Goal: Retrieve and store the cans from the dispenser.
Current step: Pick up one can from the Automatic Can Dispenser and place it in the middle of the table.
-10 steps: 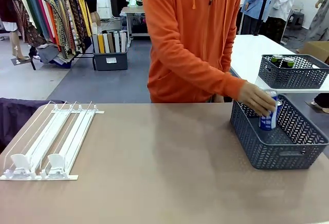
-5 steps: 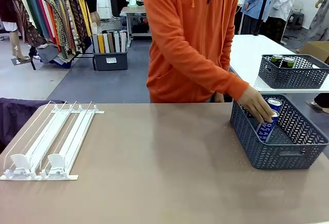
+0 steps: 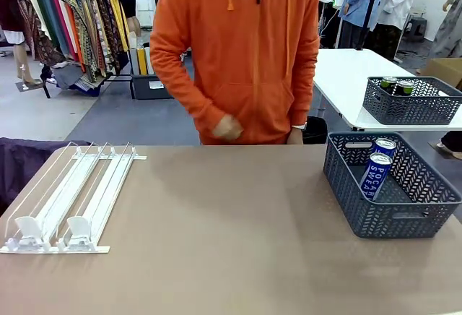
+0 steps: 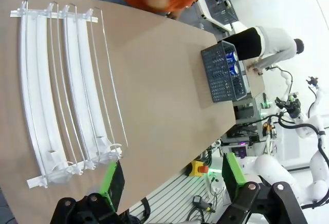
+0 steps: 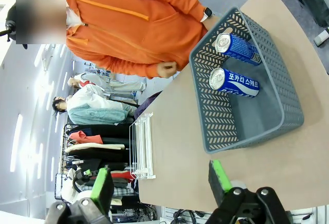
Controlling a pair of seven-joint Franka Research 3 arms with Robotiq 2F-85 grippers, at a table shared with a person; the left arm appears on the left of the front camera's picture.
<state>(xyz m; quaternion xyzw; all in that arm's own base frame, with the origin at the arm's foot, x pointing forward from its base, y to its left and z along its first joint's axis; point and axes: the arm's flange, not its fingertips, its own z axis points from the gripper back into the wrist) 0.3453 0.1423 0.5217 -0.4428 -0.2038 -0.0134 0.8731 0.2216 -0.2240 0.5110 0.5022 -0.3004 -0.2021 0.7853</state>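
From the front we saw the dispenser (image 3: pixel 68 196) lying at the table's left with its white pusher blocks at the near lip, its rails bare. At the right stood the grey basket (image 3: pixel 393 214) holding two blue-and-white cans (image 3: pixel 377 174), with a gap between them. The person in orange (image 3: pixel 238 55) stood at the far edge, one hand (image 3: pixel 227 127) drawn up against the body.

The left wrist view looked down on the same dispenser (image 4: pixel 61 90) from above and showed the left gripper (image 4: pixel 172 180) with its green-padded fingers (image 4: pixel 110 180) spread wide, holding nothing. The basket (image 4: pixel 221 72) was small and distant there; its cans seemed blue, though we could barely make them out.

The right wrist view gave the clearest look into the basket (image 5: pixel 241 90): both cans (image 5: pixel 234 82) stood upright, silver tops up. The right gripper (image 5: pixel 159 180) hung above the table, fingers apart and empty.

Half a second earlier the person's hand had been in the basket on a can; now it had withdrawn.
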